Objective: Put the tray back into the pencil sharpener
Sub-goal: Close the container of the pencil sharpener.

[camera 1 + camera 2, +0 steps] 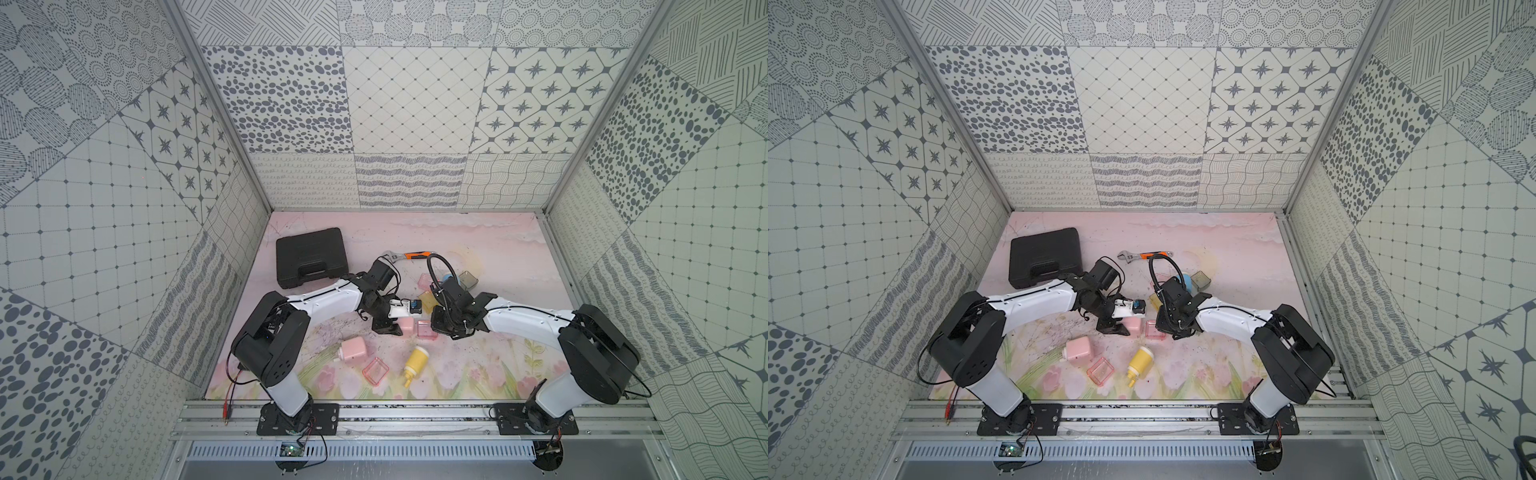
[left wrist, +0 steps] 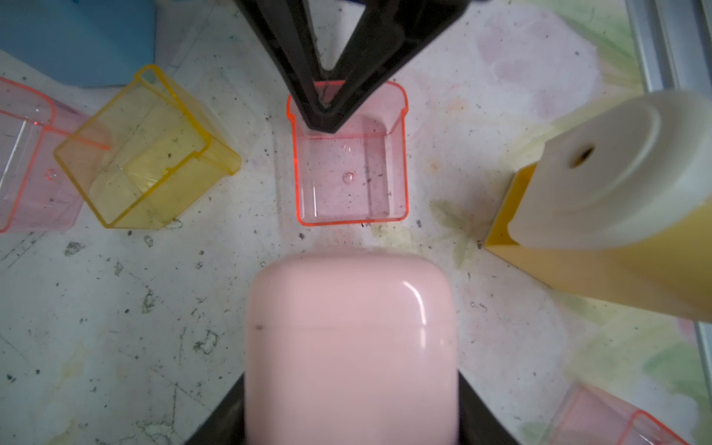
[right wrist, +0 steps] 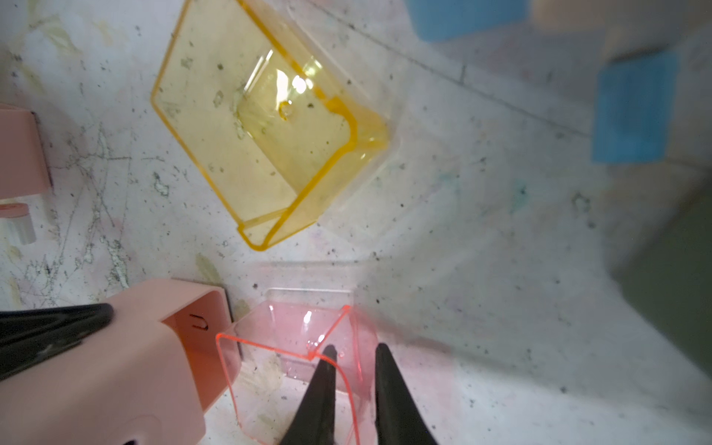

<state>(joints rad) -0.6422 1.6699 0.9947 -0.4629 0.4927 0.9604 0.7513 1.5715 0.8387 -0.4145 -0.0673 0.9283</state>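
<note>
Bare mat (image 2: 231, 246) lay open between the tray (image 2: 348, 181) and the sharpener (image 2: 348, 346) facing it. Behind the tray a yellow tray (image 2: 146, 154) crowded close; in front of the tray a yellow sharpener (image 2: 601, 215) lay near. The right gripper (image 3: 356, 350) blocked the tray's far wall, pinching it.

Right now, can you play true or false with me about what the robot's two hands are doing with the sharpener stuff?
1. The left gripper holds a pink sharpener. True.
2. The pink tray is already inside it. False: it is still outside, by the opening.
3. The right gripper pinches the pink tray's wall. True.
4. The yellow tray is held too. False: it lies loose on the table.
</note>
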